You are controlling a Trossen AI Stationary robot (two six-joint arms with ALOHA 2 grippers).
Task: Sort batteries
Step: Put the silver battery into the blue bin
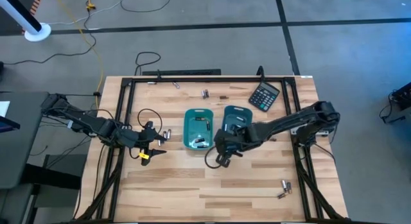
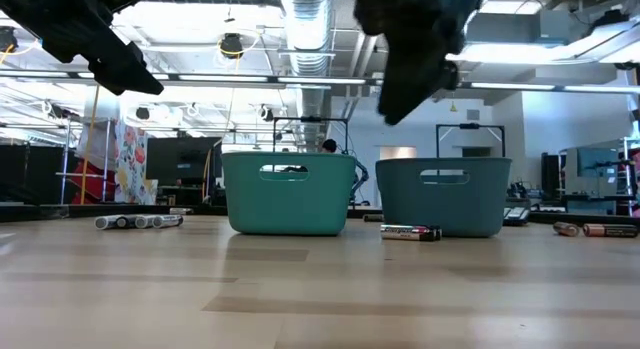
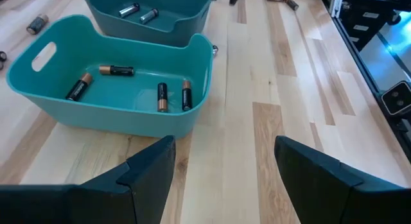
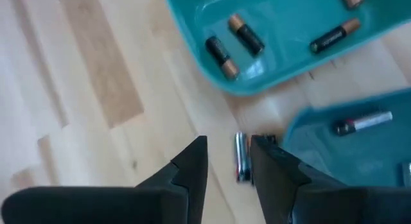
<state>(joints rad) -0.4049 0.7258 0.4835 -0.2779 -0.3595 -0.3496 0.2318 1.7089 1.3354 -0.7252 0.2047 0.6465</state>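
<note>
Two teal trays stand side by side mid-table, the left tray (image 1: 198, 128) and the right tray (image 1: 236, 120). In the left wrist view the nearer tray (image 3: 38, 83) holds several dark, copper-ended batteries (image 3: 162, 96), and the farther tray (image 3: 192, 18) holds silvery ones (image 3: 128, 9). My right gripper (image 4: 228, 142) hangs open, with a narrow gap, above a silvery battery (image 4: 243, 156) that lies on the table by the trays (image 2: 410, 232). My left gripper (image 3: 225, 160) is open, raised left of the left tray (image 1: 151, 147). A row of loose batteries (image 2: 140, 221) lies on the table beside it.
A black calculator (image 1: 264, 95) lies near the far right corner. Stray batteries lie near the far edge (image 1: 205, 94) and toward the near right corner (image 1: 282, 189). A black frame rail (image 1: 302, 153) runs along the table's sides. Bare wood spreads across the near half (image 1: 205, 192).
</note>
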